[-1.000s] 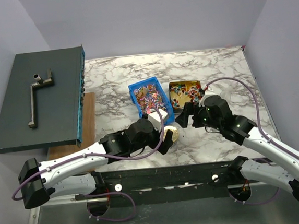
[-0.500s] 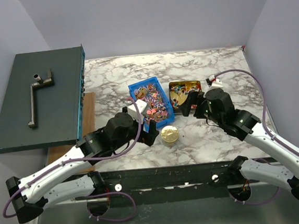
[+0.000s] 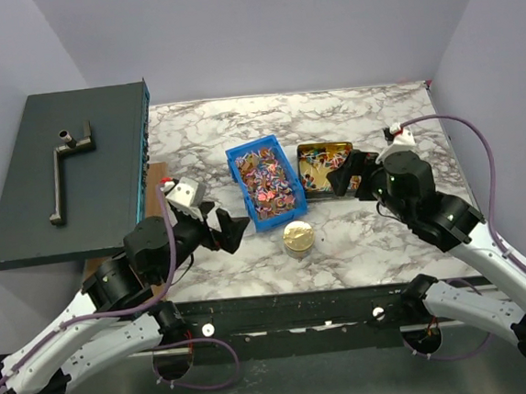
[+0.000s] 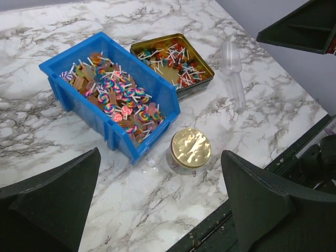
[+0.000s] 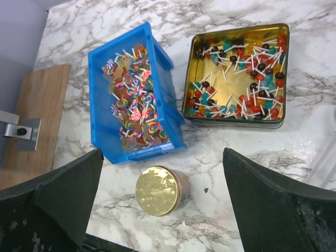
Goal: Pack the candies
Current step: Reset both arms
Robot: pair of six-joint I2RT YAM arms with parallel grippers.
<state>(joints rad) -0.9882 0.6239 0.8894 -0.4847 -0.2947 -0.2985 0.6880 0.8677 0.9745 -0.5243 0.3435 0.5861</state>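
Observation:
Candies [image 3: 266, 178] fill a blue bin [image 3: 241, 153] at the table's middle, also in the left wrist view [image 4: 118, 100] and right wrist view [image 5: 135, 107]. More candies [image 5: 236, 68] lie in a gold tin [image 3: 325, 167] to its right. A small jar with a round gold lid [image 3: 298, 237] stands closed in front of the bin. My left gripper [image 3: 229, 229] is open and empty, left of the jar. My right gripper [image 3: 346, 173] is open and empty over the tin's near right edge. Both hang above the table [image 4: 163, 210] [image 5: 163, 210].
A clear plastic scoop [image 4: 233, 68] lies right of the tin. A dark grey box [image 3: 68, 177] with a metal handle fills the left side, with a wooden board [image 3: 157, 197] beside it. The table's front edge [image 4: 252, 178] runs just near the jar.
My left gripper was close by the jar a second ago. My left arm has pulled back to the left and my right gripper has risen back to the right, leaving the jar standing alone.

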